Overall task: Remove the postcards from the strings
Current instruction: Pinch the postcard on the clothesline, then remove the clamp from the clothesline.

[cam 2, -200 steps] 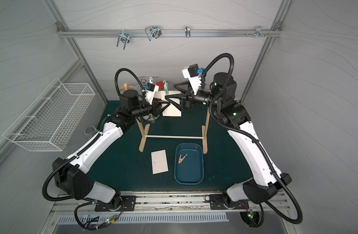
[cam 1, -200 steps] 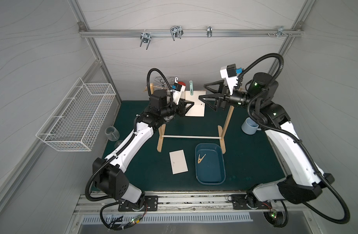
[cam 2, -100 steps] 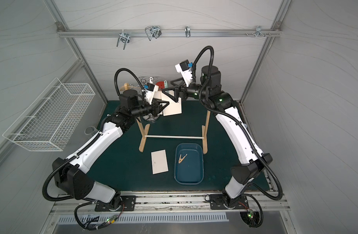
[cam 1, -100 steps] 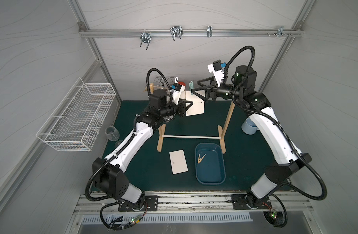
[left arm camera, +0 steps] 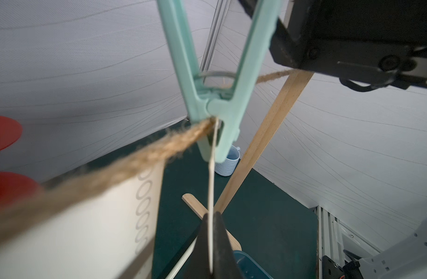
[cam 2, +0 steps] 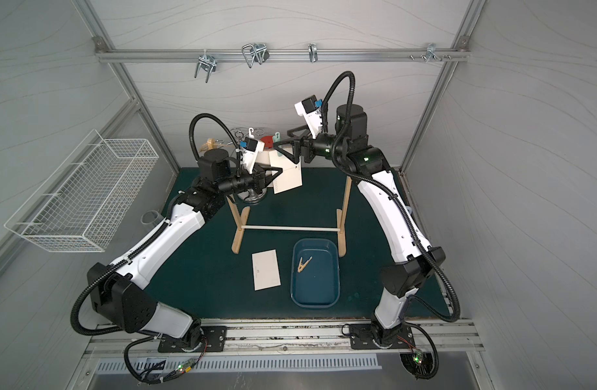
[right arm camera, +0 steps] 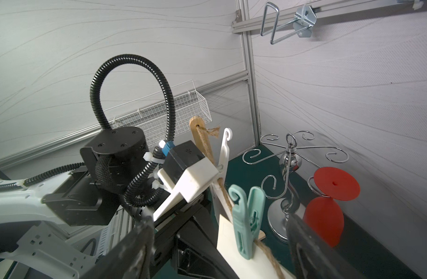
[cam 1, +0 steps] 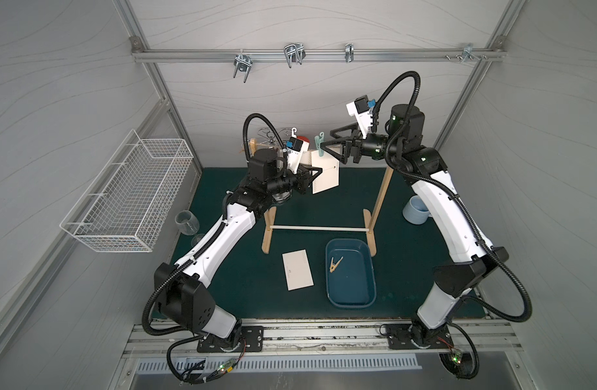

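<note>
One postcard [cam 1: 328,178] between the left pincer [left arm camera: 211,218] tips

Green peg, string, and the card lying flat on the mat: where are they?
green peg [left arm camera: 222,108]: left wrist view, at its hinge.
string [left arm camera: 140,160]: left wrist view, on its fuzzy strand.
card on the mat [cam 1: 297,274]: in a top view, its middle.

Pale grey wavy-lined walls [cam 1: 64,87] enclose a dark green mat [cam 1: 256,297], an aluminium rail [cam 1: 391,56] with metal hooks [cam 1: 292,55] crosses the back wall, and a white wire basket [cam 1: 128,196] hangs at one side.
</note>
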Controlling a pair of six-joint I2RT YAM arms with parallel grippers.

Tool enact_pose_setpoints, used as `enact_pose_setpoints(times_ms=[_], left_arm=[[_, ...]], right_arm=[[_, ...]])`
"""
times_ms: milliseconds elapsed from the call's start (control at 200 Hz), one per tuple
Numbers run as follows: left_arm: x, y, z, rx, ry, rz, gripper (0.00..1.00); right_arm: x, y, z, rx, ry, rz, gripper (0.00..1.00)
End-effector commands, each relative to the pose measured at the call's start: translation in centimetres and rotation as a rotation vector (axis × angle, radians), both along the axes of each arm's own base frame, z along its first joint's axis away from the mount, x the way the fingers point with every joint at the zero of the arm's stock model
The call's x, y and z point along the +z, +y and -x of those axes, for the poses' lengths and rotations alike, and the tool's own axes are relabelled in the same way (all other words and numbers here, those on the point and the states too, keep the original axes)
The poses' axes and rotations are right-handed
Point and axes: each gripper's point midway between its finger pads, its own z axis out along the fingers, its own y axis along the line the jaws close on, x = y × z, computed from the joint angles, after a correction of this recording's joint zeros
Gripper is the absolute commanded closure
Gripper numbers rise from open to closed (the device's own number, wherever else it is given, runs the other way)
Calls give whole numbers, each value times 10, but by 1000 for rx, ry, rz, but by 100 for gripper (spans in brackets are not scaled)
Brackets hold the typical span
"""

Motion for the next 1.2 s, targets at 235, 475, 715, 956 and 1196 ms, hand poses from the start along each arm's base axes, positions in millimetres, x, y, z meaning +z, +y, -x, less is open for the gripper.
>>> enact_pose_setpoints(times_ms=[235, 475, 715, 956, 1196], left_arm=[[10, -7, 10, -101, -48, 39, 100], [8, -7, 15, -138, -44, 55, 100], [4, -6, 17, -155, -45, 54, 100], [6, -5, 21, -163, -76, 48, 100], [10, -5, 23, -170, -95, 44, 100]], right_arm=[[-3, 3, 4, 74, -5, 17, 14], [-6, 4, 3, 82, 2, 35, 14], [-10, 10, -1, 111, 27, 51, 15], [-21, 15, -5, 141, 62, 69, 17], [-34, 18, -5, 168, 91, 87, 24]])
